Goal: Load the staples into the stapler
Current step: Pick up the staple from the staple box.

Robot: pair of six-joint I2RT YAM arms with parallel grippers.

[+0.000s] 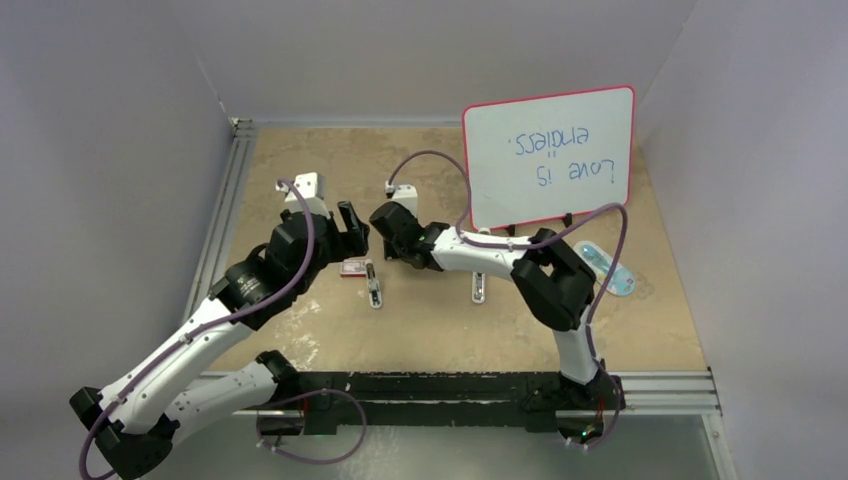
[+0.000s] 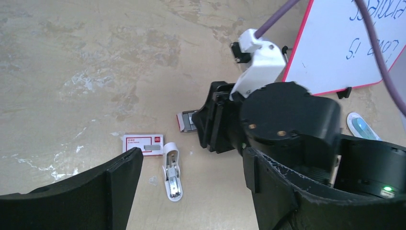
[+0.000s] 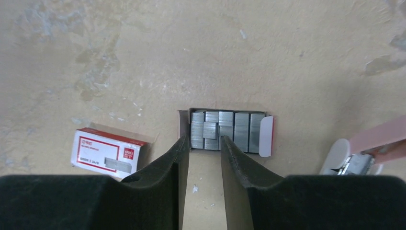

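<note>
The staples (image 3: pixel 225 129) are silvery strips lying in a small grey tray (image 3: pixel 266 136) on the table. My right gripper (image 3: pixel 204 143) hovers at the tray's near edge, open by a narrow gap with nothing between its fingers. In the left wrist view the right gripper's body hides most of the tray (image 2: pixel 186 120). The stapler (image 2: pixel 171 175) lies open, its metal channel showing, just right of the red-and-white box sleeve (image 2: pixel 142 143). My left gripper (image 2: pixel 191 160) is wide open above the stapler and holds nothing. In the top view both grippers meet over the stapler (image 1: pixel 373 288) and the sleeve (image 1: pixel 352 268).
A whiteboard (image 1: pixel 548 155) with a red rim stands at the back right. A small blue-and-white item (image 1: pixel 608 268) lies right of the right arm. A small white-grey object (image 1: pixel 480 288) lies below the right forearm. Aluminium rails run along the left edge (image 1: pixel 215 240) and near edge.
</note>
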